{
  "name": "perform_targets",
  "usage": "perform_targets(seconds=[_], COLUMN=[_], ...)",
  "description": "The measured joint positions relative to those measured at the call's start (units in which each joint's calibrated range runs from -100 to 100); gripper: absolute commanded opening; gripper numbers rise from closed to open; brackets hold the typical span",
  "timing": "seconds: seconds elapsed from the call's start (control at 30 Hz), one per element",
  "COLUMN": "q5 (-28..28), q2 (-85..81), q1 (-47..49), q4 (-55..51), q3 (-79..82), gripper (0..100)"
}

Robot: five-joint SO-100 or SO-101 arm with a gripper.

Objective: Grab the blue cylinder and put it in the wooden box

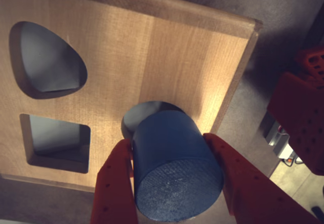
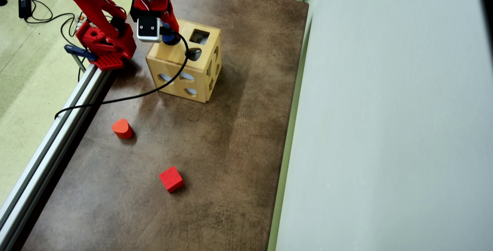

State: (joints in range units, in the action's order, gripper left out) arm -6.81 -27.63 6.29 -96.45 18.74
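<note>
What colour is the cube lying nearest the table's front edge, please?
Red: the small red cube, clearest in the overhead view.

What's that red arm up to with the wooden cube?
The red arm's pincer is clamped on a blue cylinder and holds it over the top of the wooden box, right at a round hole in that face. The cylinder is not inside yet. An orange-red rounded block and a red cube lie loose on the brown table, away from the box.

Wrist view hugs the wooden box (image 1: pixel 152 57); overhead sees it (image 2: pixel 169 56) too.
</note>
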Motion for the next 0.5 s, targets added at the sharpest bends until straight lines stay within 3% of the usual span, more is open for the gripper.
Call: perform_targets(seconds=[0.5], q5=[0.00], q2=[0.00], q1=[-2.16], q4=[0.40], q3=[0.63], gripper=[6])
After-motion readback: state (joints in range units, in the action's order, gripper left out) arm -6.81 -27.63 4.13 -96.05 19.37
